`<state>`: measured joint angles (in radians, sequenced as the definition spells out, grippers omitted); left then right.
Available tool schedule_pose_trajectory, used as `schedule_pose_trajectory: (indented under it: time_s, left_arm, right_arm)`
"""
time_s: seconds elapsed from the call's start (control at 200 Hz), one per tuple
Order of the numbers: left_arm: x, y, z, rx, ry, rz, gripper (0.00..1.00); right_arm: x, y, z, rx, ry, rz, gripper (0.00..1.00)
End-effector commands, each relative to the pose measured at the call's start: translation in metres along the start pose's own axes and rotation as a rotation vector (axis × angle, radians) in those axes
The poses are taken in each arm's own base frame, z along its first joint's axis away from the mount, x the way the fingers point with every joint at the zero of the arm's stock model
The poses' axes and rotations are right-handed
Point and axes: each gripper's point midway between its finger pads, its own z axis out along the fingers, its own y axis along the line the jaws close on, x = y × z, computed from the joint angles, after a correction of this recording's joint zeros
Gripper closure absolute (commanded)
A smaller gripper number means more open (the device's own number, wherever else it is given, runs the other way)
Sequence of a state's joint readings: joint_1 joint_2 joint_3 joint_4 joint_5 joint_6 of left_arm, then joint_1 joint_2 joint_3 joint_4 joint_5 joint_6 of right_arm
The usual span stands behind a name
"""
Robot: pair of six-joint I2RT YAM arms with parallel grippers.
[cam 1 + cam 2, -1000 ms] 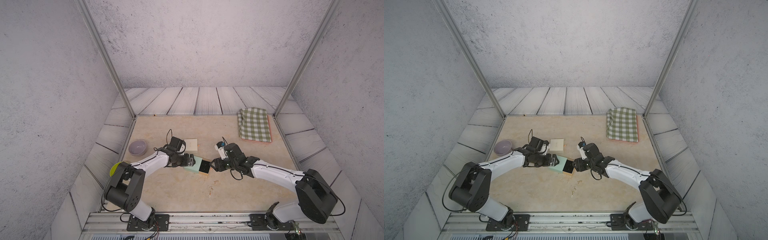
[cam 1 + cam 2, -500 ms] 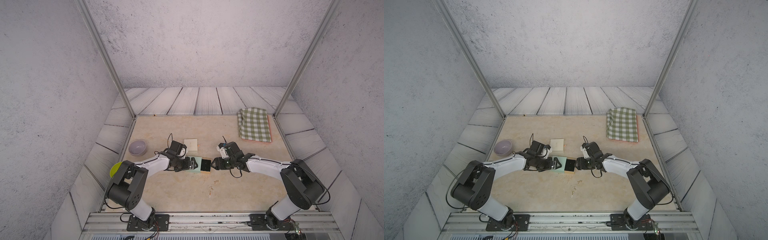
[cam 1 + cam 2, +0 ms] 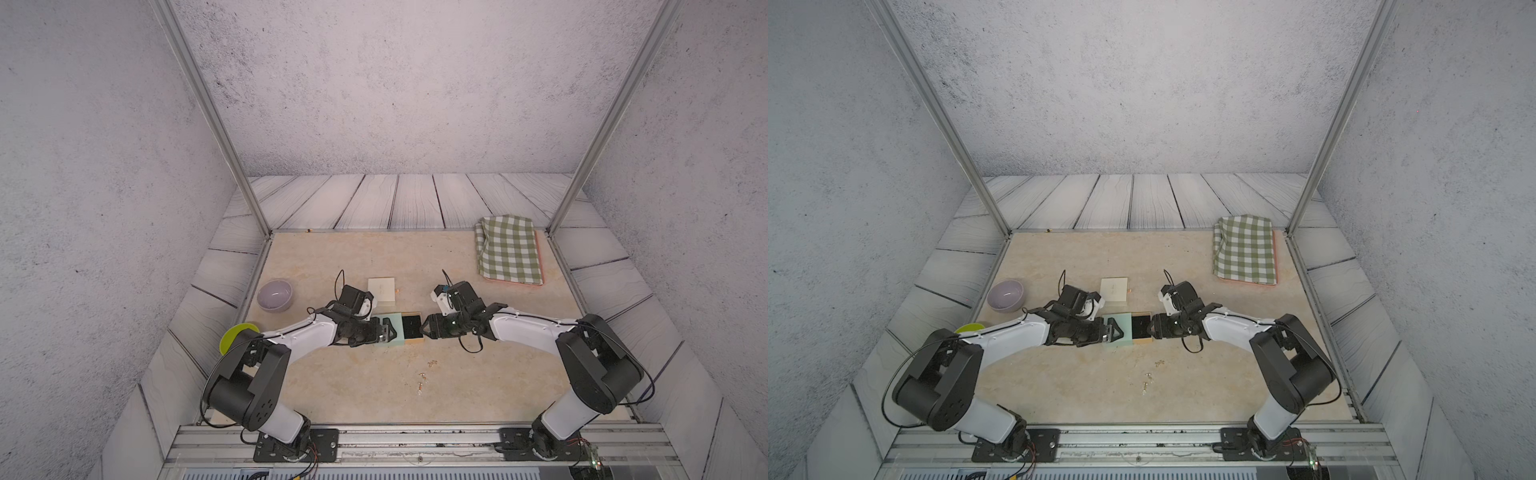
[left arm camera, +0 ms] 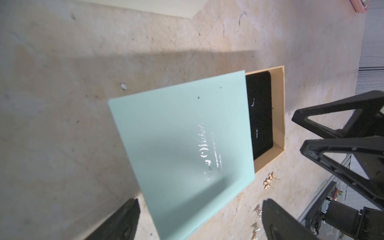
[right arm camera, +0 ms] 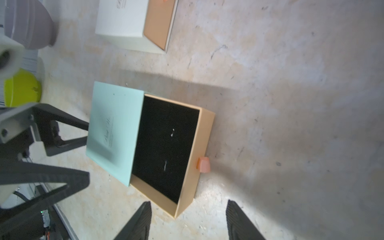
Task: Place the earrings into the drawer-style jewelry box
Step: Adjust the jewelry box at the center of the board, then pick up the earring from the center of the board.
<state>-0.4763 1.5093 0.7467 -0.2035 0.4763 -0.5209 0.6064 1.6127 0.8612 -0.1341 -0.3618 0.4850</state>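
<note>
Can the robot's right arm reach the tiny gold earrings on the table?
Probably yes. The tiny gold earrings lie loose on the beige tabletop, a little nearer the robot's base than the right gripper. Its jaws are open and empty, and nothing stands between them.

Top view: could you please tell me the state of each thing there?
Mint box: drawer slid partly out.
White box: closed.
Earrings: loose on the table.
Left gripper: open, beside the mint box.
Right gripper: open, beside the drawer.
Cloth: folded.
</note>
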Motion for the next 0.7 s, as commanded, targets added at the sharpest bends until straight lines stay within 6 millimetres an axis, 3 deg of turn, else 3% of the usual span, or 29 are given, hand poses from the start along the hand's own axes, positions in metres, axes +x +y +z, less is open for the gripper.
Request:
schedule_pose_trajectory:
  time_s: [0.0,0.195,0.34,0.43,0.575,0.696]
  left_arm:
    - [0.005,0.000,-0.013,-0.029,-0.005,0.035,0.02]
    - [0.027,-0.019,-0.037,-0.019,-0.025,0.169,0.02]
    - [0.052,-0.041,-0.039,0.028,0.053,0.309,0.04]
    - [0.066,-0.050,-0.041,0.022,0.124,0.431,0.06]
    - [0.068,-0.060,-0.048,0.011,0.191,0.580,0.06]
    - [0.067,-0.066,-0.046,0.030,0.214,0.624,0.07]
  right_arm:
    - [0.004,0.004,-0.025,0.019,0.001,-0.072,0.40]
    - [0.046,-0.003,-0.059,0.043,0.030,-0.122,0.38]
    - [0.066,-0.012,-0.073,0.081,0.039,-0.091,0.38]
    - [0.069,-0.012,-0.077,0.079,0.032,-0.104,0.35]
    - [0.062,-0.013,-0.080,0.094,-0.003,-0.131,0.31]
    - [0.063,-0.018,-0.079,0.124,0.013,-0.091,0.40]
